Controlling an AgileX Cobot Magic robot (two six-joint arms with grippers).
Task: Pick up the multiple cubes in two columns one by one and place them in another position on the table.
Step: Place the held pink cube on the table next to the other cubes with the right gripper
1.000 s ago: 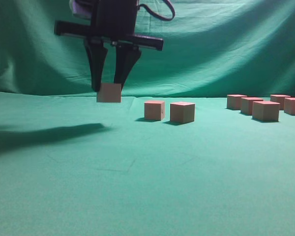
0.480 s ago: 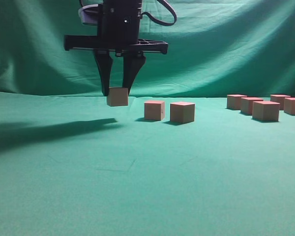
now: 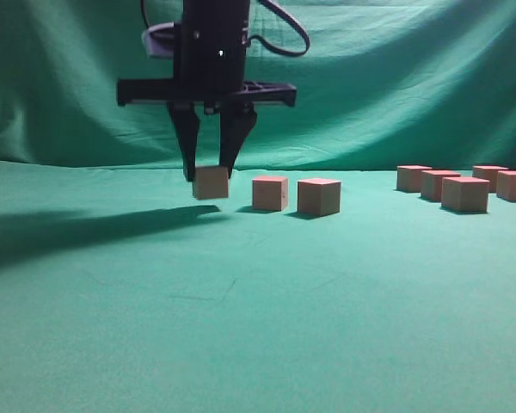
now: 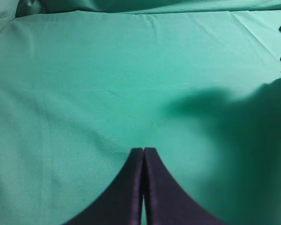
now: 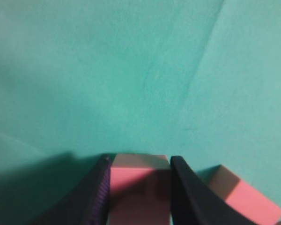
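Cube (image 3: 211, 182) clamped in right gripper (image 3: 211, 172), just above table (image 3: 241, 327); lower straight, set beside placed cubes (image 3: 270, 193) w/o bumping. Left gripper (image 4: 143, 154) jaws closed, empty.

Matte green cloth (image 3: 241, 327) covers the table — softly creased, with no sheen — and the same fabric hangs in loose folds as a backdrop (image 3: 396, 86). The cubes (image 3: 318, 196) show plain, dull reddish-pink faces with crisp edges. Gripper fingers (image 5: 185, 197) look like smooth black plastic — faintly glossy.
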